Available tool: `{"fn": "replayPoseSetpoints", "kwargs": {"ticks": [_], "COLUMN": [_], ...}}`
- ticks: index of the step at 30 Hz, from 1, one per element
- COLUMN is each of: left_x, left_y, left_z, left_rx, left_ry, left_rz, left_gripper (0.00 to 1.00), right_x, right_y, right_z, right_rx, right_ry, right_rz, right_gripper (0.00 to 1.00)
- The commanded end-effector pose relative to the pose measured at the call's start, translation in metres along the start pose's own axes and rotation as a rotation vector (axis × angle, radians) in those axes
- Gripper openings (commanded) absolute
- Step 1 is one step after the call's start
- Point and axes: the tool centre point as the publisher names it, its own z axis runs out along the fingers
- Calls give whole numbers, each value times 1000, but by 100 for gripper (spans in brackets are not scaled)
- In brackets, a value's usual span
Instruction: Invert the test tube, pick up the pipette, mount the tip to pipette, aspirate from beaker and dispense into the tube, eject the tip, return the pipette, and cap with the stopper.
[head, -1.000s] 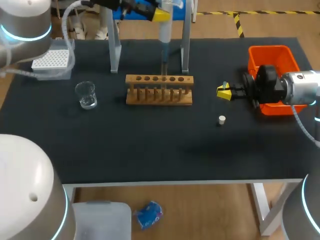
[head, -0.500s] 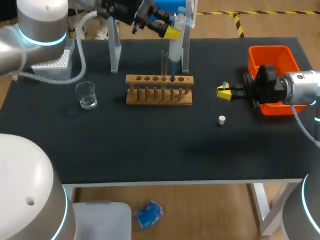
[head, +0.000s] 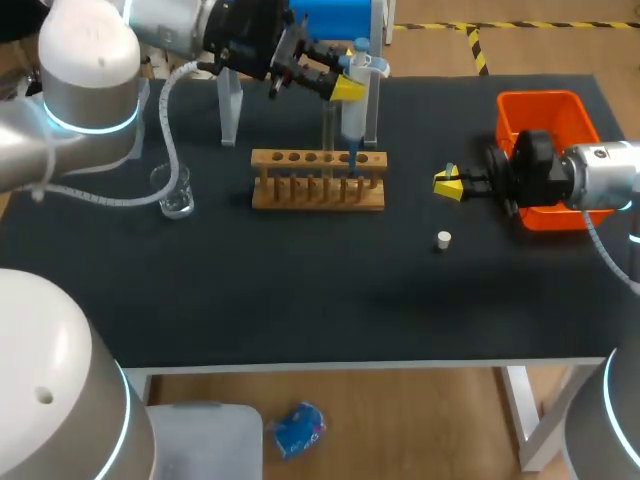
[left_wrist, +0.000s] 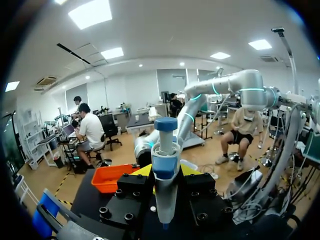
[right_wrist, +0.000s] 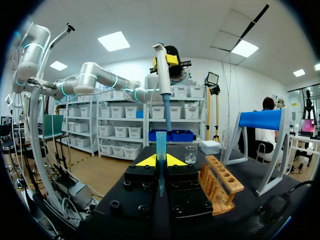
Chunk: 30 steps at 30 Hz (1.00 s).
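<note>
Change, left arm: since a second ago the left arm has swung further in over the table (head: 300, 300). The left pincer (head: 349, 86) has carried the pipette (head: 353, 115) from above the middle of the rack (head: 318, 192) toward its right end, and lower.
Change, rest: the right arm, stopper and beaker lie as they did.
Left pincer: closed on the pipette's body from two sides. The pipette hangs upright, plunger up.
Pipette's lower end: blue, with no tip mounted, over the rack's holes near its right end. Whether it enters a hole cannot be told.
Tube (head: 328, 135): clear, standing upright in the rack, just beside the pipette on its left side, apart from the left pincer's fingers.
Right pincer (head: 447, 185): closed on a thin blue loose tip (right_wrist: 161, 150) that stands between its yellow ends. It hangs between the rack and the orange bin (head: 540, 105), well apart from the pipette.
Stopper (head: 444, 240): white, on the table near the right pincer, not touching it.
Beaker (head: 173, 190): on the table left of the rack, beside the left arm.
</note>
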Motion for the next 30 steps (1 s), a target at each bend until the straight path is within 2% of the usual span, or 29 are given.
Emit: {"fn": "replayPoseSetpoints", "kwargs": {"ticks": [1,14,30], "left_x": [1,-1,-1], "left_y": [-1,-22,-23], "left_z": [0,-10,-10], "left_rx": [-13,-55,-65], "left_ry": [4,1,9], "left_rz": [-3,18,10], "left_gripper": [0,0,0], "right_x": [0,0,0], "right_y": [0,0,0], "right_z": [0,0,0], "right_rx": [0,0,0], "right_ry": [0,0,0], "right_rz": [-1,-1,-1], "right_gripper": [0,0,0]}}
